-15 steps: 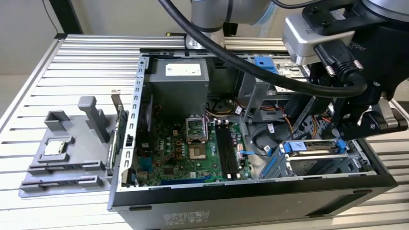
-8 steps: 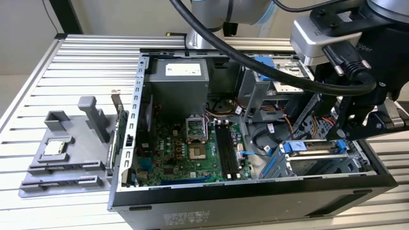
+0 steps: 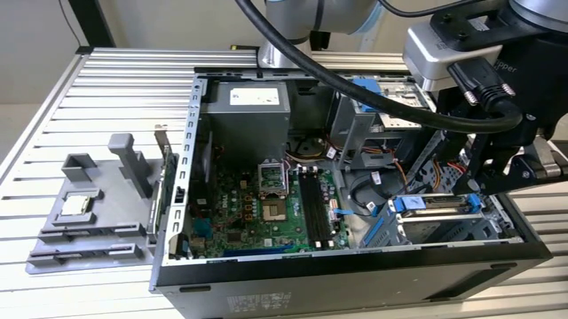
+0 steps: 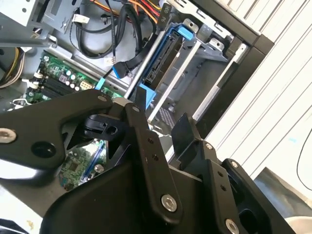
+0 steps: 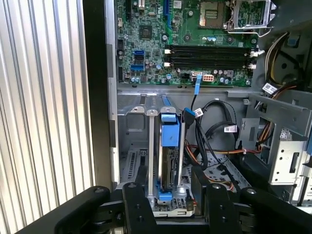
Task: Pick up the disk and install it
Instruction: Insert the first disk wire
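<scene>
One open computer case lies on the slatted desk in the exterior view. The disk sits in its drive bay at that view's right, and the gripper is just above it.

In the first wrist view, the empty gripper is spread either side of the disk.

In the second wrist view, the disk lies beyond the gripper.

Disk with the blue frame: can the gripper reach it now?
Probably yes. The gripper hangs open, straddling the disk, with nothing blocking it; the cables lie off to one side.
</scene>
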`<state>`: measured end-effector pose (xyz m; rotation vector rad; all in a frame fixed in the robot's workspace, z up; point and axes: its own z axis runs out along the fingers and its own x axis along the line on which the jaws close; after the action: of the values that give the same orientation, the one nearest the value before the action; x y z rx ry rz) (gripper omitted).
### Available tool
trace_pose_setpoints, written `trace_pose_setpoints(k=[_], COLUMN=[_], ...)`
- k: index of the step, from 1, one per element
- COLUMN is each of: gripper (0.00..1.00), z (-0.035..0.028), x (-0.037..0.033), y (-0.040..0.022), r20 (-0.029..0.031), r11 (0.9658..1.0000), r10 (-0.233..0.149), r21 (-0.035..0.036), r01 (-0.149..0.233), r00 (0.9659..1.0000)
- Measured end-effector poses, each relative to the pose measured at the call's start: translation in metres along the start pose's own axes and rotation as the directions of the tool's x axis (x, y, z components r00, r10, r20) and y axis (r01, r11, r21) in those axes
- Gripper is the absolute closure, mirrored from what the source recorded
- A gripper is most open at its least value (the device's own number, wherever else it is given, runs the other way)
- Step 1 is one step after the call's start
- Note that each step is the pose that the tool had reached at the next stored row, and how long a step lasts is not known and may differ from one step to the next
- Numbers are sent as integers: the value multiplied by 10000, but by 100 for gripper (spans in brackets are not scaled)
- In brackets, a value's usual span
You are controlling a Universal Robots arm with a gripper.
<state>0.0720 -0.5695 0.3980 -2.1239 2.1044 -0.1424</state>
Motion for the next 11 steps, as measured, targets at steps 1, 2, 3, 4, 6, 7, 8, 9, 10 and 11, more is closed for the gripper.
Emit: trace_pose_setpoints(k=[1, 2, 3, 4, 6, 7, 8, 9, 10, 11], gripper=[0, 0, 0, 0, 0, 0, 0, 0, 0, 0], z=[0, 0, 0, 0, 0, 0, 1, 3, 4, 7], x=[0, 0, 0, 0, 0, 0, 0, -6, -13, -18], y=[0, 0, 0, 0, 0, 0, -2, -9, -23, -37], r20=[1, 1, 1, 3, 3, 4, 3, -19, -77, -138], r11=[10000, 10000, 10000, 10000, 10000, 10000, 10000, 10000, 10000, 10000], r10=[0, 0, 0, 0, 1, 1, 1, -3, -12, -20], r21=[0, 0, 0, 0, 0, 0, -1, -7, -18, -27], r01=[0, 0, 0, 0, -1, -1, -1, 3, 12, 20], r00=[10000, 10000, 10000, 10000, 10000, 10000, 10000, 10000, 10000, 9999])
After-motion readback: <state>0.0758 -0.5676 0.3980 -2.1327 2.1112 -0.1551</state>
